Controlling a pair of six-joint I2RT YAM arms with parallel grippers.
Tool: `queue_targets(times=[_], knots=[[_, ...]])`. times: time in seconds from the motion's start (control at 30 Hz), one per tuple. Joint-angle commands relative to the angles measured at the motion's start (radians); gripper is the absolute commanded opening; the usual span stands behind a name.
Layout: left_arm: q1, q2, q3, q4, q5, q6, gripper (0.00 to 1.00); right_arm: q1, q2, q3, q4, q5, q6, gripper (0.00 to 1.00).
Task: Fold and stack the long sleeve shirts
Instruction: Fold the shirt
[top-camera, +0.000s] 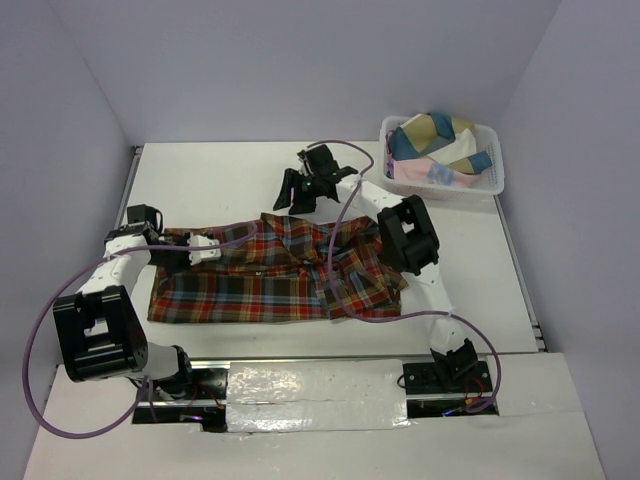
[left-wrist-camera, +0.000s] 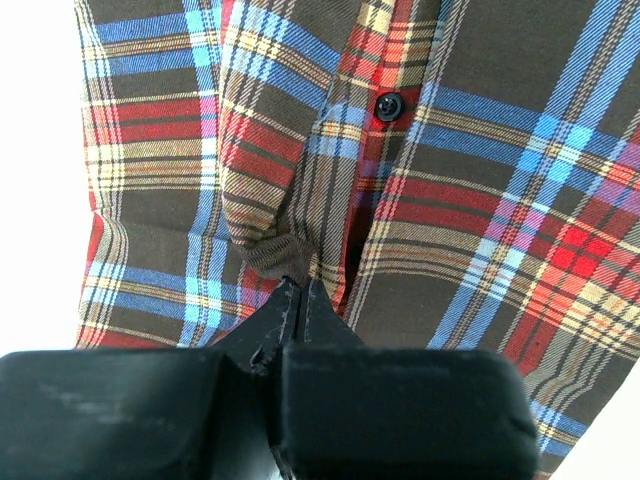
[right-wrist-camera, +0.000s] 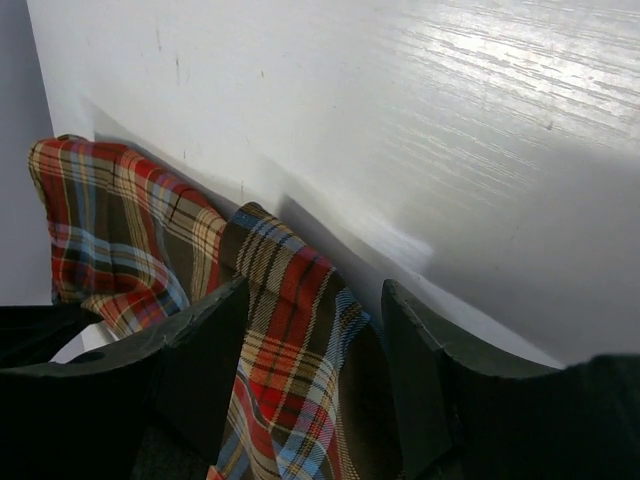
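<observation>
Shirt (top-camera: 240, 290): parts out of sight, three views.
Top view: the right arm (top-camera: 405, 238) covers the shirt's right side; the cloths (top-camera: 440, 145) in the basket (top-camera: 497, 182) are too small to identify. Left wrist view: the shirt runs off the top, right and bottom edges, and the left gripper (left-wrist-camera: 293, 300) body blocks its lower part, a fold vanishing between the closed tips. Right wrist view: the cloth is cut off at the bottom edge between the spread fingers of the right gripper (right-wrist-camera: 315, 295); contact not discernible.

White arm links (top-camera: 435, 292), chunky black joint housings (top-camera: 100, 335), purple cables (top-camera: 28, 360); left hand (left-wrist-camera: 292, 288) and right hand (right-wrist-camera: 315, 300) black
</observation>
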Motion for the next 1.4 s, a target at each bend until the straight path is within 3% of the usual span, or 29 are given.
queue_targets(times=[0.0,0.27,0.43,0.77,1.07,1.2,1.27,1.37], knots=[[-0.005,-0.024,-0.006,0.005,0.021,-0.016,0.0,0.051,-0.057,0.004,0.023,0.036,-0.05,0.63],[-0.006,-0.021,-0.012,0.002,0.008,-0.01,0.0,0.131,-0.212,-0.106,0.115,0.357,-0.154,0.57],[-0.005,-0.022,-0.008,0.01,0.008,-0.016,0.0,0.198,-0.211,-0.088,0.164,0.336,-0.288,0.57],[-0.006,-0.018,-0.008,0.014,0.005,-0.02,0.0,0.22,-0.111,0.041,0.02,0.472,-0.328,0.52],[-0.005,-0.015,-0.006,0.025,-0.002,-0.033,0.0,0.259,-0.043,0.104,-0.015,0.412,-0.392,0.52],[-0.01,-0.021,-0.012,0.02,-0.01,-0.028,0.0,0.279,-0.007,0.13,-0.01,0.463,-0.389,0.54],[-0.01,-0.022,-0.015,0.019,-0.008,-0.026,0.0,0.281,0.023,0.168,-0.062,0.519,-0.383,0.51],[-0.011,-0.029,-0.012,0.022,-0.001,-0.031,0.0,0.276,0.038,0.162,-0.083,0.641,-0.372,0.39]])
